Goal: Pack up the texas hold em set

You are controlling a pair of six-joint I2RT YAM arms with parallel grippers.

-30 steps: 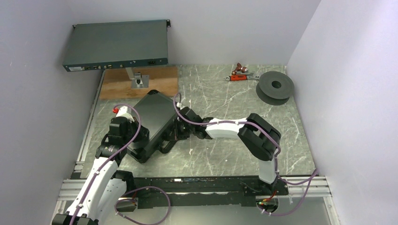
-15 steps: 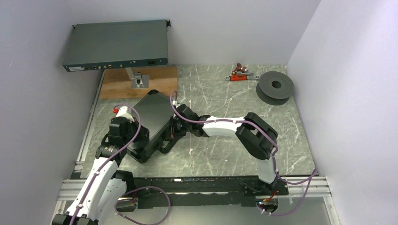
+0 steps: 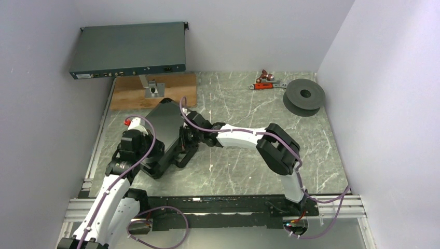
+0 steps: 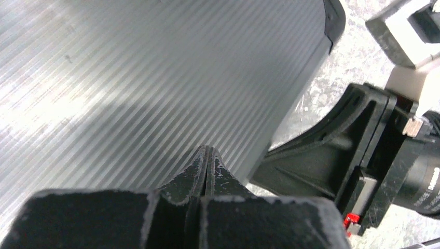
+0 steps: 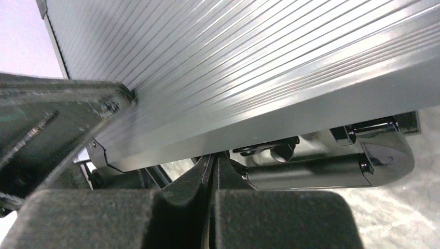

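The black briefcase (image 3: 165, 127) lies tilted at the table's left, its ribbed outer face up and its right edge raised. My left gripper (image 3: 153, 155) is shut and empty, its tips resting on the ribbed face (image 4: 129, 78) near the near edge. My right gripper (image 3: 184, 146) is shut and empty, its tips (image 5: 212, 162) tucked under the case's raised edge (image 5: 233, 62), right beside the black handle (image 5: 321, 168). Chip rolls, card decks and buttons are hidden.
A grey rack unit (image 3: 128, 50) hangs over the back left, above a wooden board (image 3: 171, 88). A dark round spool (image 3: 304, 95) and a small red-handled tool (image 3: 265, 83) lie at the back right. Walls close in on both sides.
My right arm has reached further left and its gripper has pushed the case's right edge leftward and up. The left arm has stayed put.
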